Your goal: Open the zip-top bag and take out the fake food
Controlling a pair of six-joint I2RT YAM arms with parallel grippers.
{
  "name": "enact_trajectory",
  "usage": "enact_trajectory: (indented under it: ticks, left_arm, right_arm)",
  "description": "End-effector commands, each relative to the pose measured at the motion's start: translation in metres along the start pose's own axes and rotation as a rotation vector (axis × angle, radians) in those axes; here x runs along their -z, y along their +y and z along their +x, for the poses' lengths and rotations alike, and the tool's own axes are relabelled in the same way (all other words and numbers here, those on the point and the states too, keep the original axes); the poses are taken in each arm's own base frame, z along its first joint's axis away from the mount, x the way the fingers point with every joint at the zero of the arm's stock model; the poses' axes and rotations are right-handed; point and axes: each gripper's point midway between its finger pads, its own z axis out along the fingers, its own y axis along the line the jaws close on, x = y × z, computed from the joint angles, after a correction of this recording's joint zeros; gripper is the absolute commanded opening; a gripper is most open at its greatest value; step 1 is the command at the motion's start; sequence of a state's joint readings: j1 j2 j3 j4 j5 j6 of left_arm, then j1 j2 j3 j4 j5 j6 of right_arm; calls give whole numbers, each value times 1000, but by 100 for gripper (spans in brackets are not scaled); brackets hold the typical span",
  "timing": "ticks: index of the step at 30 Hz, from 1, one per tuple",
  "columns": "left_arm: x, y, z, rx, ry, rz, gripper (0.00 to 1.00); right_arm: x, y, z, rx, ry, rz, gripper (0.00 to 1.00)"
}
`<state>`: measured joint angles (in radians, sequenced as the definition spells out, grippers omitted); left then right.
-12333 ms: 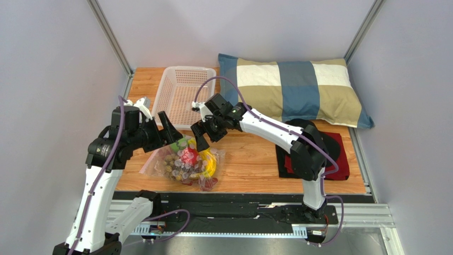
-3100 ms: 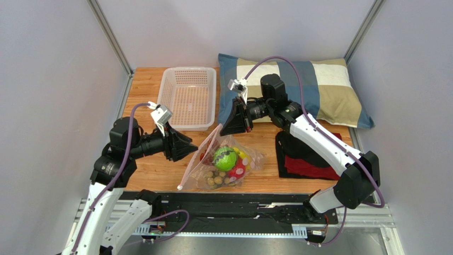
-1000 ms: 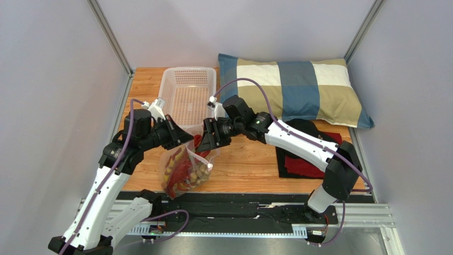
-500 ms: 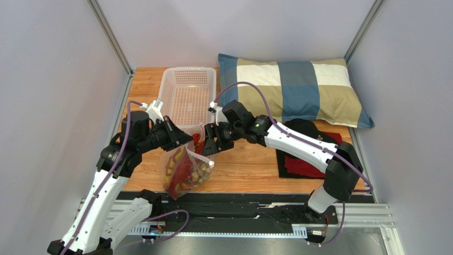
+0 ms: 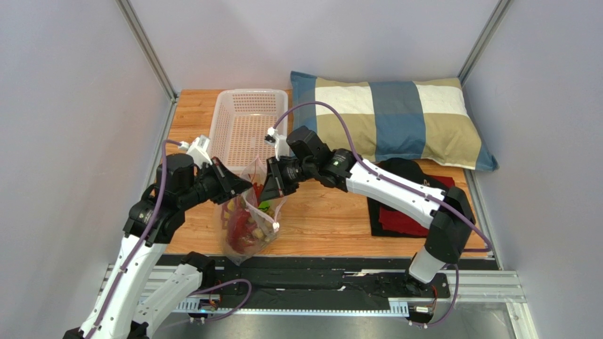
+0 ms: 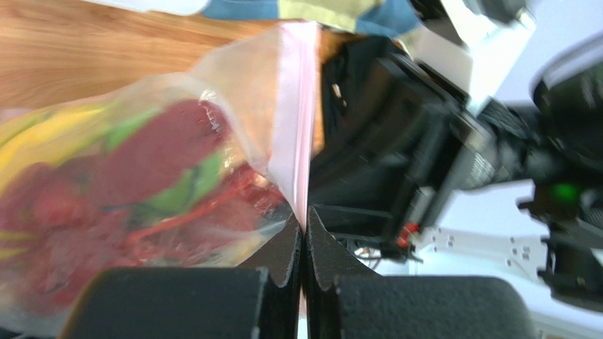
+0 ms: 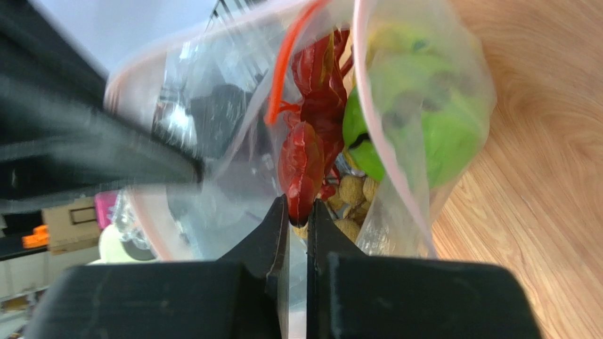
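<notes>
Closing from a wide spread a second ago, the right hand now has its jaws nearly together at the mouth of the zip-top bag. Its wrist view shows the tips pinched on the lower end of a red lobster-shaped toy. The toy seems to sit between the bag's two lips rather than behind the film, though I cannot rule out some film being caught as well. Just beside the toy, a green striped ball and some brownish grape-like pieces lie behind the plastic.

The left hand is clamped tight on the pinkish zip strip and holds the bag up, so it hangs with its bottom near the counter, in front of the white mesh basket.

By my reading the bag is already open and removal is starting, with all the food inside. The next move calls for the right hand to draw the toy out through the mouth while the left hand keeps the strip firm. The antennae may snag on the lip.
</notes>
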<state>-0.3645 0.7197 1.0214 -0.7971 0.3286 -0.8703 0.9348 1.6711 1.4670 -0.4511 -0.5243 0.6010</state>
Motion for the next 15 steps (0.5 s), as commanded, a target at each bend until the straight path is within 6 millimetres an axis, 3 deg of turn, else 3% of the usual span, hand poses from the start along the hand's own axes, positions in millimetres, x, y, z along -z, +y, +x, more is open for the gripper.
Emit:
enact_trajectory:
  ticks: [1,2,4,9,15]
  left_arm:
    - [14,22,-16,49,-144,-126,0]
    - [17,23,-20,49,-173,-130,0]
    - [19,25,-28,43,-213,-148,0]
    - [22,17,-39,-18,-225,-155,0]
    - [18,27,-26,2,-174,-180,0]
  right_arm:
    - [34,26,2,131,-93,-7,0]
    - [42,36,3,149,-111,-33,0]
    - [41,45,11,161,-92,-86,0]
    - [44,43,20,205,-33,-55,0]
    - [76,86,-23,317,-166,-77,0]
